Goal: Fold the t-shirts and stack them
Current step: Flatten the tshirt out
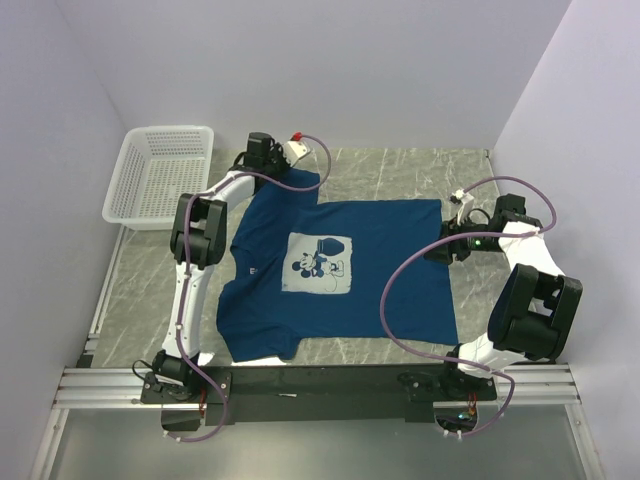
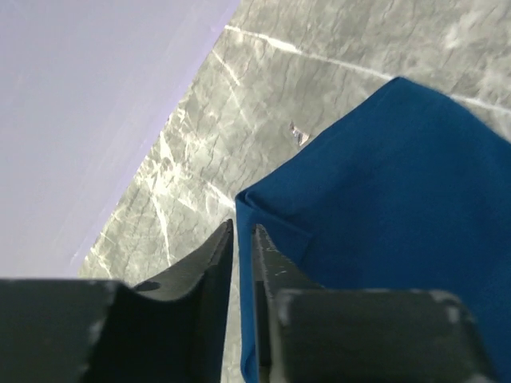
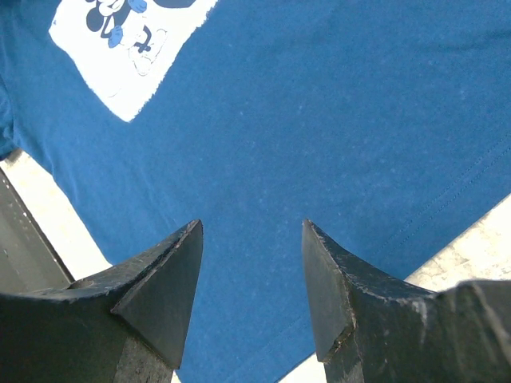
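White lattice basket (image 1: 160, 178), at the far left of the grey marble table (image 1: 140, 290). Left gripper (image 2: 242, 233): jaws almost closed, over the edge of the t-shirt's far sleeve. Navy t-shirt (image 1: 340, 315), mouse print (image 1: 318, 263) facing up, spread flat mid-table. Right gripper (image 3: 251, 231): jaws wide apart, holding nothing, just above the t-shirt's right edge.

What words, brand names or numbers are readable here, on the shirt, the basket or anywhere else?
No text can be read in any view.
t-shirt: its pale square print shows only a cartoon mouse, no words.
Small pale mark on the shirt beside the print: too small to read.
White basket: no label visible.
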Controlling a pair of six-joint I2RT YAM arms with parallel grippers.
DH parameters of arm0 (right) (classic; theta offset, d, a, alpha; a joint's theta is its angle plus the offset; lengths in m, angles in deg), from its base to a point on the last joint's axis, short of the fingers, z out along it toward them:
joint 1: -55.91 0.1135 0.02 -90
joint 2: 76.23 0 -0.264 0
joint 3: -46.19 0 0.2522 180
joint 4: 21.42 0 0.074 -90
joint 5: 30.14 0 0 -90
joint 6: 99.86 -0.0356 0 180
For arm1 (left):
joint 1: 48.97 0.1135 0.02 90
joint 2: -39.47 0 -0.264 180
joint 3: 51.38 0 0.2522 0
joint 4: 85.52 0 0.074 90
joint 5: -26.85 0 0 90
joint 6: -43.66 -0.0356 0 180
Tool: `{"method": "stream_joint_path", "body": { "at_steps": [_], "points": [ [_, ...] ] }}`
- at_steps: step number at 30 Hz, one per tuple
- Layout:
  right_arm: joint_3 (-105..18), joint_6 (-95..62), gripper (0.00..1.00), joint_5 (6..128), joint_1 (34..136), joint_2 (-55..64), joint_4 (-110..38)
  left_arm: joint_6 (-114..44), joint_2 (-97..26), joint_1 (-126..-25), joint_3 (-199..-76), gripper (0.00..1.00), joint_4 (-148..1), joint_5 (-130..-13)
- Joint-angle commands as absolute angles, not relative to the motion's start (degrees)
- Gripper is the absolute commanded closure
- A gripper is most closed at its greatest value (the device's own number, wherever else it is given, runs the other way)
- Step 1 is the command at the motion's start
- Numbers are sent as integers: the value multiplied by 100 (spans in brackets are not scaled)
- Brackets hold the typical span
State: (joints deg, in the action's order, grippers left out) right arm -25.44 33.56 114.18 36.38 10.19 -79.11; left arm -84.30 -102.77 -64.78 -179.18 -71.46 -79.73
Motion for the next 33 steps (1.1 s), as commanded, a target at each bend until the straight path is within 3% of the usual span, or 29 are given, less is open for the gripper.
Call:
{"method": "stream_joint_path", "body": {
  "at_steps": [1, 12, 33],
  "points": [
    [-2769, 3470, 41, 11575, 3578, 1052, -7975, -8483, -10028, -6479, -18054, 77, -7098, -8214],
    [-2786, 3461, 41, 11567, 3569, 1096, -7983, -8475, -10247, -6540, -18054, 65, -6991, -8152],
    [-2822, 3461, 41, 11584, 3516, 1140, -8027, -8431, -10529, -6584, -17922, 63, -7132, -7810]
  ]
}}
